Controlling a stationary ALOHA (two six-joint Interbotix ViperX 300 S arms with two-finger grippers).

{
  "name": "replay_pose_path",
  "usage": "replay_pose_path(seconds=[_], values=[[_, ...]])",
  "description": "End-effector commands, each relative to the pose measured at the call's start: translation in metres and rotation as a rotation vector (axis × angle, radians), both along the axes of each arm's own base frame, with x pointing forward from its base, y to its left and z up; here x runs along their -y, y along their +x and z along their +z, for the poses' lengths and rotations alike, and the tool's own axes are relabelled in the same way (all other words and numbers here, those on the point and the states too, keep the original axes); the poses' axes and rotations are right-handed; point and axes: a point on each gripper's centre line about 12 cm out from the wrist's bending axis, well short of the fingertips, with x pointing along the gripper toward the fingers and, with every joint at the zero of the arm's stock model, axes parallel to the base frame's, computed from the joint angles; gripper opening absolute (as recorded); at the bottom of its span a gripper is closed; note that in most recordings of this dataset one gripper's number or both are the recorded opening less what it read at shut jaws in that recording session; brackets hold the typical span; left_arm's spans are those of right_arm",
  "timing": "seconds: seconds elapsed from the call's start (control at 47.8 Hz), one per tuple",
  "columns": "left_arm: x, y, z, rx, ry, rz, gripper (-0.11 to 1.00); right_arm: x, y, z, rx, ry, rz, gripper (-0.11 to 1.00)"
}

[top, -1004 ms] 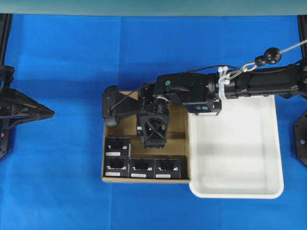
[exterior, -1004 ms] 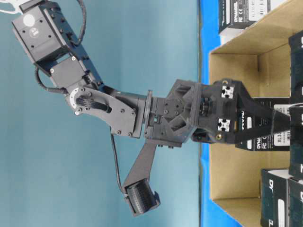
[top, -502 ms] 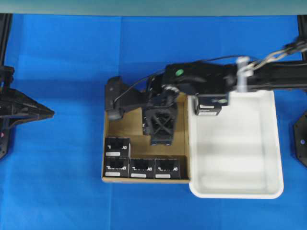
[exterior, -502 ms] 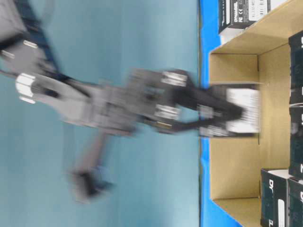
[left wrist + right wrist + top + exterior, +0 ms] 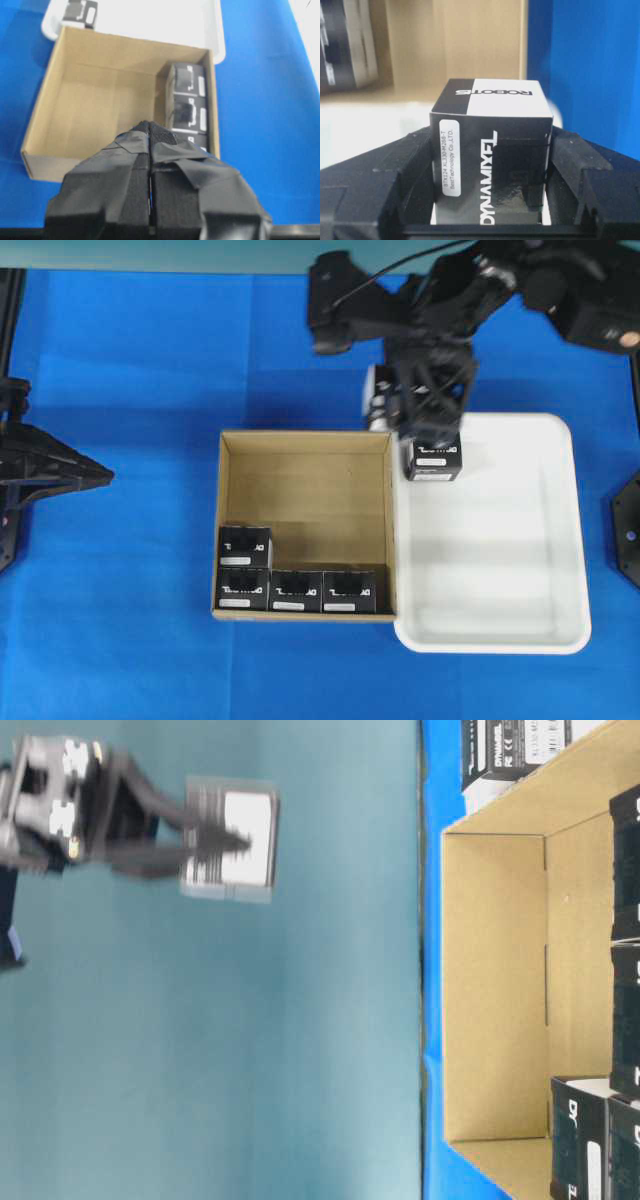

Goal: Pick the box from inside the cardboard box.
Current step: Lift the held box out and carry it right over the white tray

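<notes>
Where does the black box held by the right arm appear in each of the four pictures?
Overhead view: the held box is top centre, half hidden under the right gripper.
Table-level view: upper left, blurred, in the air.
Left wrist view: not in it.
Right wrist view: centre, between the jaws.
Shared landmark: the brown carton.

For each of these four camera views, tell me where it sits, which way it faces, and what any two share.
Overhead: looks straight down on the cardboard box, the white tray and the right claw.
Table-level: low, turned sideways, facing the carton; the right claw holds the box aloft.
Left wrist: looks past the shut left claw into the carton.
Right wrist: close on the held box between its fingers.
Shared: overhead and left wrist both show carton and tray.
</notes>
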Motion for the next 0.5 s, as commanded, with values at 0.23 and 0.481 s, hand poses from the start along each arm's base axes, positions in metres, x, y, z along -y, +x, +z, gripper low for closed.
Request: replay_pose_path(seconds=[0.23, 0.481], values=[[0.000, 0.003, 0.009, 0.025, -0.002, 0.002, -0.06, -0.003, -0.046, -0.005, -0.046, 0.014, -0.019, 0.61], [-0.001, 0.003, 0.009, 0.025, 0.000, 0.004, -0.06, -0.005, -0.096, -0.033, -0.055, -0.006, -0.058, 0.61]])
